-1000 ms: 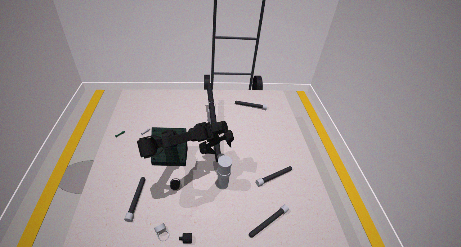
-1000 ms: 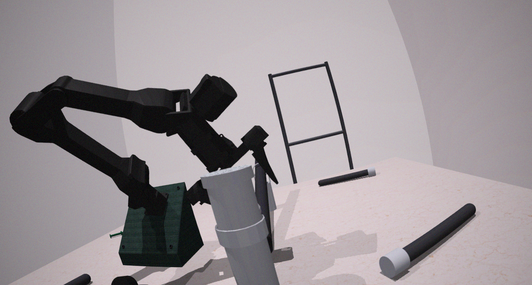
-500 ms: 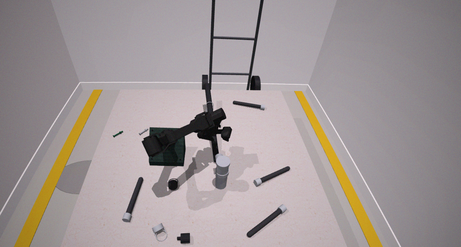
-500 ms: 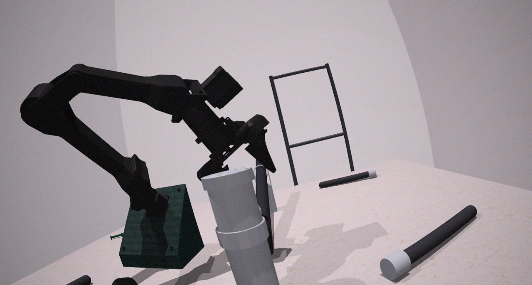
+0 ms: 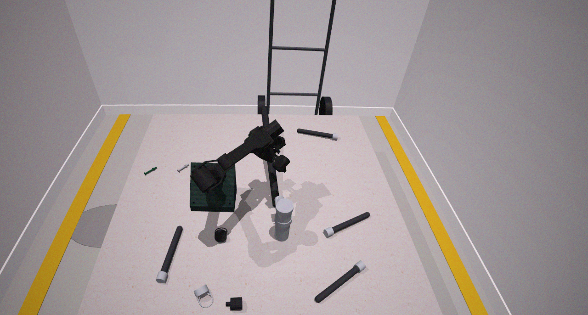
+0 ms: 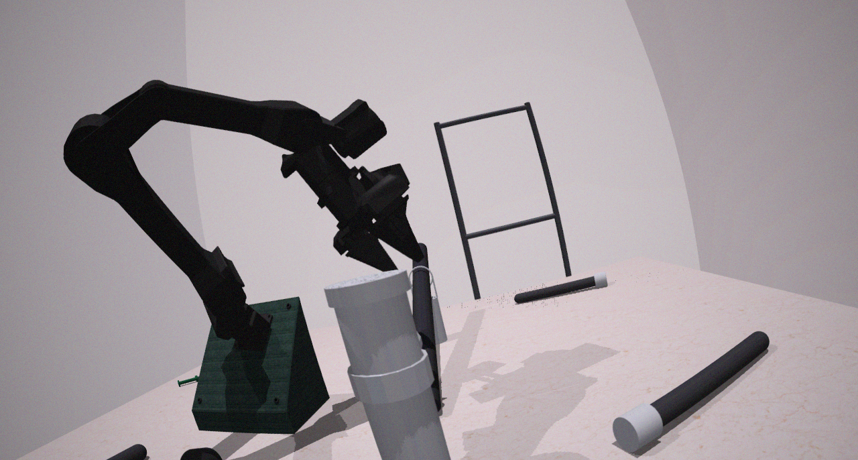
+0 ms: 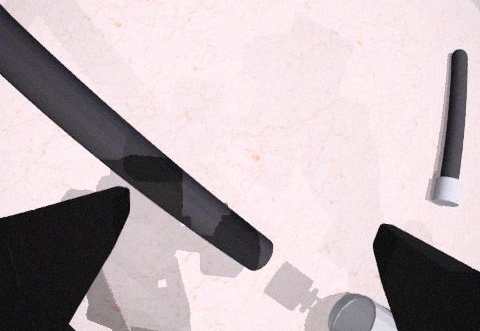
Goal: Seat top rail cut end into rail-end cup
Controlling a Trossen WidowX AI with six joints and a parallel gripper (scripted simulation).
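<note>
The dark top rail [image 5: 272,185] [image 6: 423,304] [image 7: 85,106] slopes toward the grey post [image 5: 282,232] [image 6: 411,430]. Its cut end shows in the wrist view, apart from the open mouth of the rail-end cup [image 5: 278,199] [image 7: 352,312]. The brace band [image 5: 283,224] [image 6: 393,378] circles the post below the post cap [image 5: 284,206] [image 6: 369,289]. The loop cap [image 6: 441,328] has its ring around the rail. My gripper [image 6: 407,264] [image 7: 255,221] is open and empty, above the rail. Its left fingertip in the wrist view appears beside the rail; contact cannot be told.
Several short dark rails [image 5: 168,255] [image 5: 316,133] [image 5: 347,224] [image 5: 340,282] with pale caps lie around the post. A spare loop cap [image 5: 201,290], a black block [image 5: 236,303] and a black cap [image 5: 220,235] lie in front. The green base [image 5: 213,200] [image 6: 240,406] is left; a hand truck [image 5: 297,48] stands behind.
</note>
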